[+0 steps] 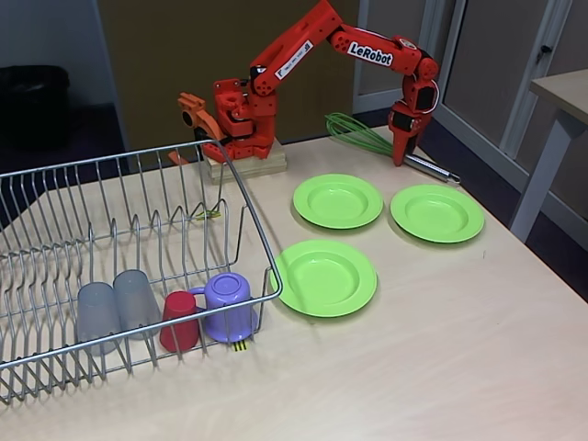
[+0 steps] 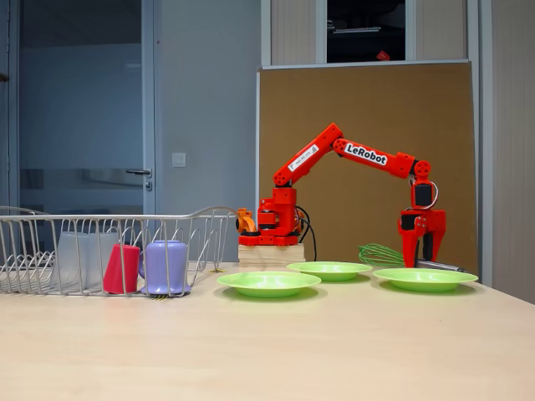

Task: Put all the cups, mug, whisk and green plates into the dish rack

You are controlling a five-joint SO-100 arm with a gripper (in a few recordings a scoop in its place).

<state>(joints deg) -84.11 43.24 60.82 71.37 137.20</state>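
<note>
Dish rack (image 1: 248, 197): silver wire, at left of table in both fixed views. Held, in near row, two grey cups (image 1: 115, 312), inverted, side by side; just right of them one red cup (image 1: 180, 321), inverted; then lilac mug (image 1: 228, 306), inverted, handle toward the red cup. Counted as stowed: four of eight items.

Green plates, three, flat on bare table (image 1: 441, 367), none in rack: near plate (image 1: 325, 277) just right of the rack's corner; far-left plate (image 1: 337, 200); far-right plate (image 1: 436, 212). All apart from one another.

Whisk (image 1: 360, 135): lying at far edge of table, beyond the plates, green loops to left, silver handle running right.

Gripper (image 1: 401, 156): pointed straight down over the whisk where loops meet handle, tips at or very near it. Fingers narrow; whether spread, closed or pinching the whisk, cannot tell from either view.

Outstanding, by judgement: whisk and all three plates; whisk apparently the item in hand.
</note>
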